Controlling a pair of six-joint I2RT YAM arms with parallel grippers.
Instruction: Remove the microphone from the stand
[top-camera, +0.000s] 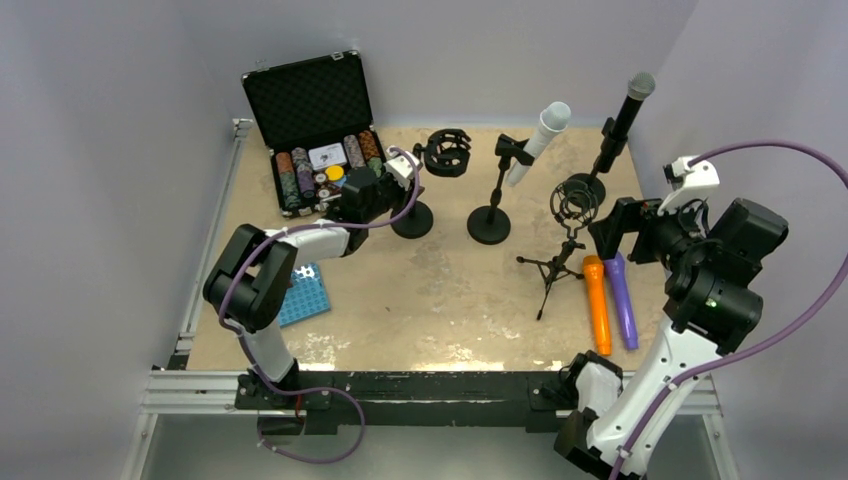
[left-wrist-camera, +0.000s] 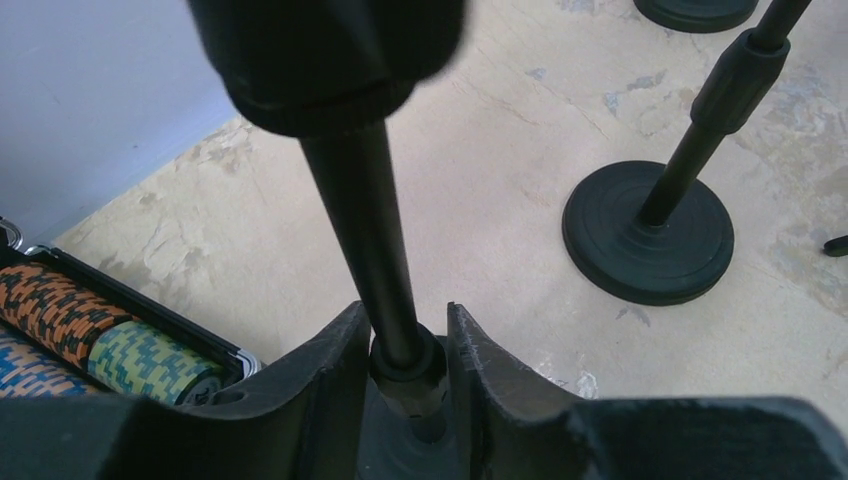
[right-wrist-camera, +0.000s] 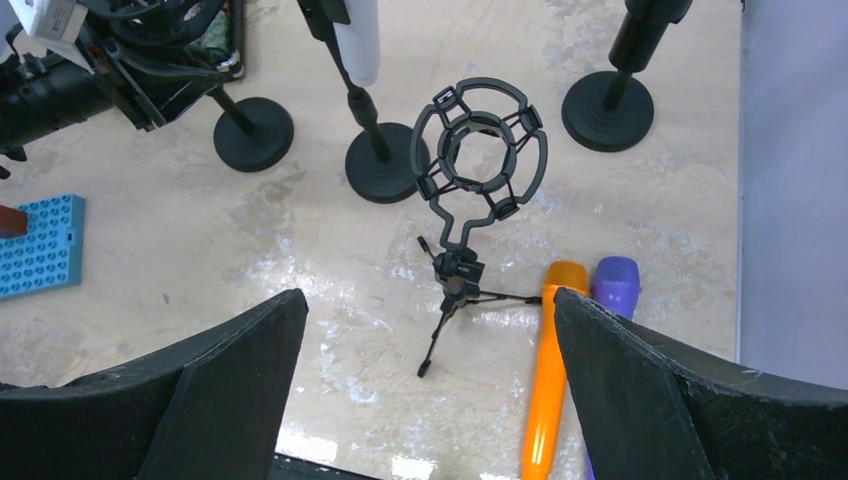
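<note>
Four black stands rise from the mottled beige counter (top-camera: 440, 300). Three have round bases, and one is a tripod stand (right-wrist-camera: 455, 290) topped by an empty shock-mount ring. There are four microphones. A white microphone (top-camera: 541, 135) and a black microphone with a grey mesh head (top-camera: 627, 105) each sit clipped in a round-base stand, while an orange microphone (top-camera: 598, 305) and a purple microphone (top-camera: 622, 300) lie side by side on the counter.

The left tool (left-wrist-camera: 408, 340) is clamped on the thin black pole (left-wrist-camera: 360, 220) of the leftmost stand, with the white microphone apart at its 2 o'clock in the top view. The right tool (right-wrist-camera: 428, 298) hangs over the tripod stand with its fingers spread wide, the black microphone at its 12 o'clock.
</note>
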